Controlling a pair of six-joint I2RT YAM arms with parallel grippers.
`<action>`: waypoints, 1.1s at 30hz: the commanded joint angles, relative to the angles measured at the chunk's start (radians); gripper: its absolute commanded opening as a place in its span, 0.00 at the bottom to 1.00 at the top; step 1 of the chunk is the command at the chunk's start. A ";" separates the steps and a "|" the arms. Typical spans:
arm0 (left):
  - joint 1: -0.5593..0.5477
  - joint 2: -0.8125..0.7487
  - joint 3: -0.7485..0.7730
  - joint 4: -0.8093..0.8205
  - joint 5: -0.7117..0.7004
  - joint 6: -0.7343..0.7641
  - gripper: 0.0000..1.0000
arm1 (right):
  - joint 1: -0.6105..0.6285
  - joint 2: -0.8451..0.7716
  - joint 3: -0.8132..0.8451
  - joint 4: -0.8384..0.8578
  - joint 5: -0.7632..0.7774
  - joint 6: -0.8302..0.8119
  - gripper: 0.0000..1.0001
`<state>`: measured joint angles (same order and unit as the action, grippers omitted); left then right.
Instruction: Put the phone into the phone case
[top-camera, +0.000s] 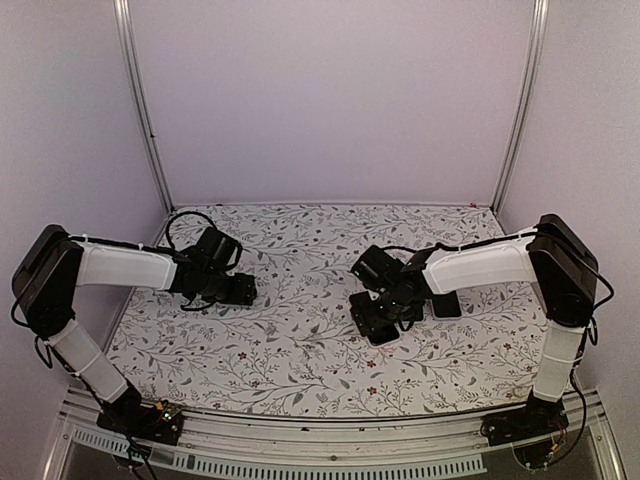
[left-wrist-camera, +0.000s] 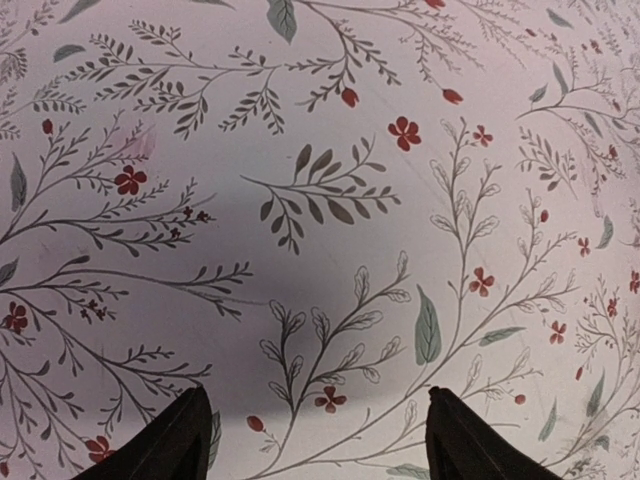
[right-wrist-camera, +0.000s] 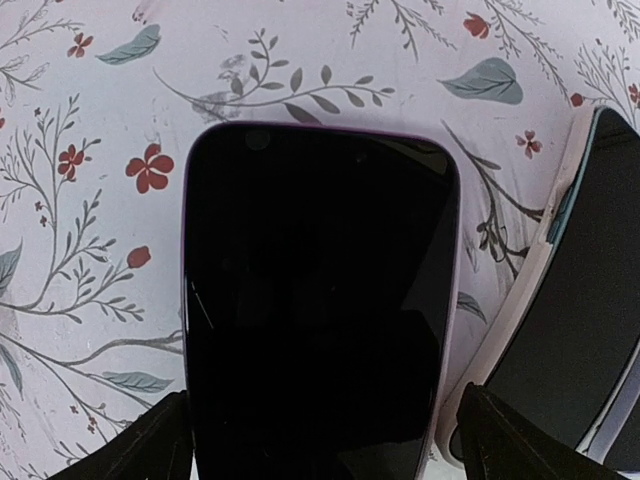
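Left side first: left gripper is released, with fingers spread and nothing between them. On my left wrist feed there's only floral tablecloth under it. In the overhead view it's parked low over the left part of the table, well apart from the task items. Moving to the middle: the right arm reaches in from the right, and the right gripper points down at the cloth right of centre. The phone sits right under it, screen up, black glass with a thin purple edge, lying flat on the cloth. On the right wrist feed it fills the gap between the two fingers, one along each long side and flush to the edges or nearly so. That pincer is not actually squeezing the phone, just straddling it. From overhead the phone is mostly hidden under the gripper body. Further right: the phone case lies just beside the phone, angled against it, with a cream rim and a dark face. Its lower rim comes close to the phone's near right corner, partly behind the right finger, and I can't see if they touch. From overhead the case shows as a dark slab under the right forearm. The phone is not in the case yet.
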<state>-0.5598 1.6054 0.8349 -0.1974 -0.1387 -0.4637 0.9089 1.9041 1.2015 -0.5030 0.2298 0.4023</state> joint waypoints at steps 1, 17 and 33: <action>0.005 0.017 0.002 0.008 0.009 0.008 0.75 | 0.001 -0.005 0.009 -0.093 -0.026 0.008 0.95; 0.004 0.033 0.008 0.007 0.016 0.009 0.75 | 0.002 0.071 0.079 -0.116 -0.105 -0.028 0.94; 0.002 0.031 0.024 0.001 0.036 -0.006 0.74 | -0.016 0.103 0.046 -0.074 -0.106 -0.051 0.59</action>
<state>-0.5598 1.6241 0.8352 -0.1974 -0.1215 -0.4641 0.9001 1.9682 1.2823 -0.5766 0.1211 0.3611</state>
